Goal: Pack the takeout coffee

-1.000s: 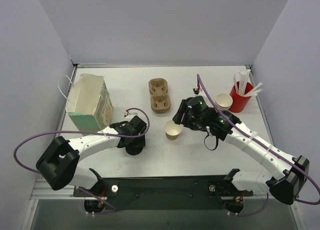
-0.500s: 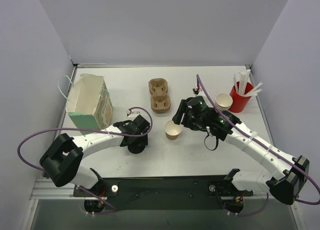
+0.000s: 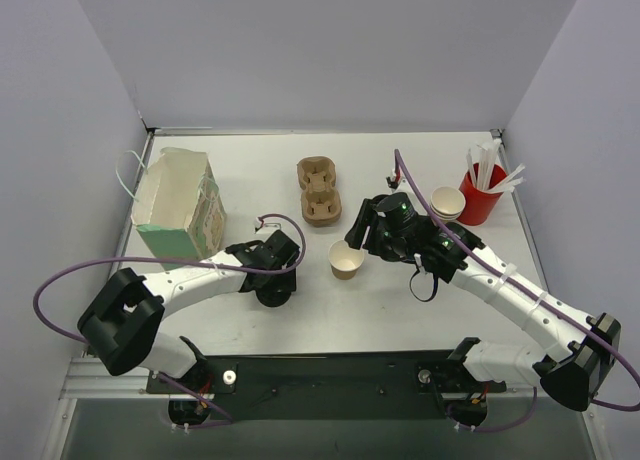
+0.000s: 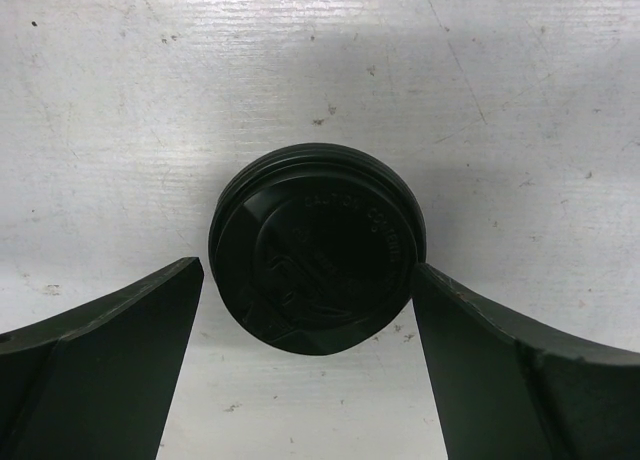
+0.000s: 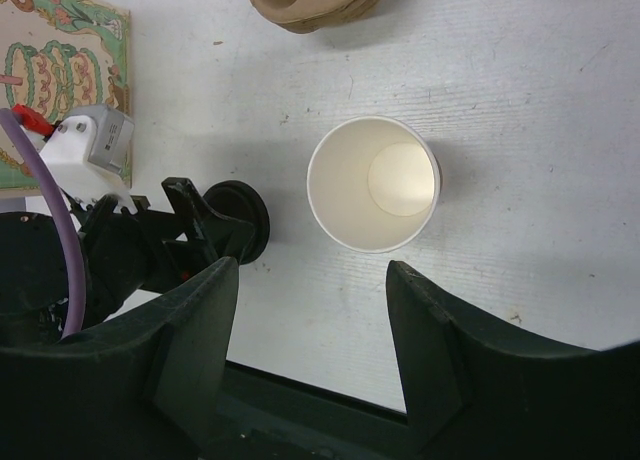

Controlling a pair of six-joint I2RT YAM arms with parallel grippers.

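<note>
- Roughly mid-bench, the takeout coffee (image 3: 346,261) stands upright and uncovered on the white bench (image 3: 400,170); the right wrist view looks straight down into its pale inside (image 5: 373,184)
- Right tool (image 3: 362,238) hangs just beside the cup on its right; its jaws are parted and hold nothing, and from the wrist the cup sits just ahead of the gap between the fingertips (image 5: 225,270), apart from them
- Left tool (image 3: 272,285) is low over a black plastic cup lid (image 4: 318,248) lying flat on the bench, left of the cup; its jaws are spread wide, one finger on each side of the lid; contact cannot be told
- Moulded pulp cup carrier (image 3: 319,191) lies behind the cup, towards the back wall
- Green-patterned paper bag (image 3: 180,205) stands open at the far left
- Short stack of brown cups (image 3: 448,201) sits just beside a red cup of white sticks (image 3: 482,192) at the far right
</note>
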